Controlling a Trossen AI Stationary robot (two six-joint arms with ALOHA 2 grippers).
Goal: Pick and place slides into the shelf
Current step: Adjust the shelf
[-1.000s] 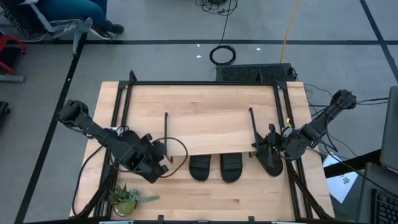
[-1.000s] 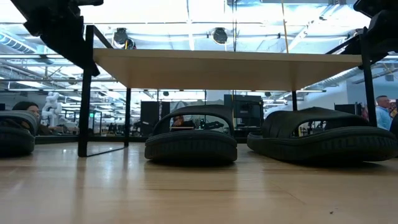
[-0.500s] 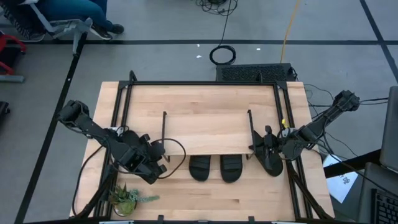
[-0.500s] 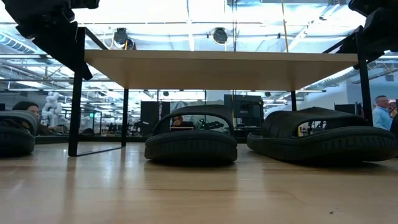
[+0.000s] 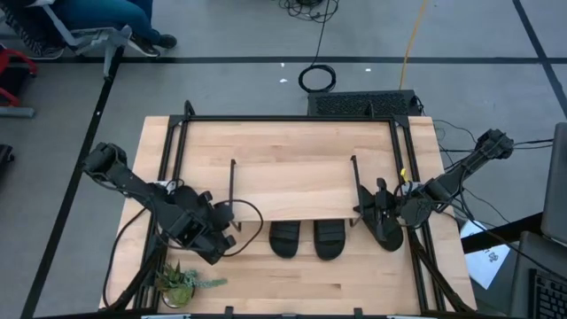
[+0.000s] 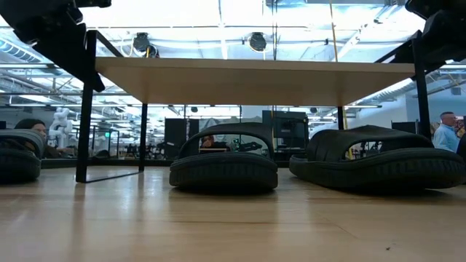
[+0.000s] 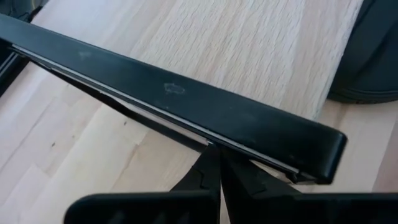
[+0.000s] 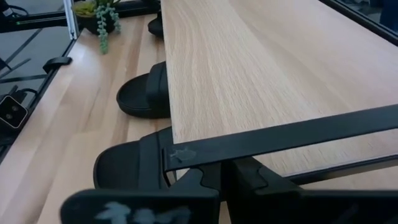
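The shelf (image 5: 292, 186), a light wood plank on thin black legs, stands mid-table between my two grippers. My left gripper (image 5: 230, 218) is shut on its left end bar and my right gripper (image 5: 361, 209) on its right end bar. Two black slides (image 5: 285, 239) (image 5: 330, 239) lie on their soles, half under the plank's near edge. A third slide (image 5: 388, 232) lies below my right gripper. In the low view a fourth slide (image 6: 16, 153) shows at the far left. Whether the shelf's feet (image 6: 77, 180) touch the table, I cannot tell. My left gripper pinches the black metal bar (image 7: 205, 127) along the shelf's left end, near the plank's near corner, between its two fingers. The fingers slant down from the table's left and lie across the bar. My right gripper pinches the black bar (image 8: 249, 144) at the shelf's right end, by the plank's near corner, between its two fingers. The fingers come nearly level from the table's right and lie across the bar.
A small potted plant (image 5: 182, 282) stands at the table's near left corner. A black frame (image 5: 283, 118) runs around the tabletop. Bare wood lies behind the shelf and along the near edge. People (image 6: 444, 131) show in the room beyond the table.
The shelf has shifted a little toward the table's left edge, staying level, with both grippers shut on its end bars and going along with it. The slides have stayed where they were.
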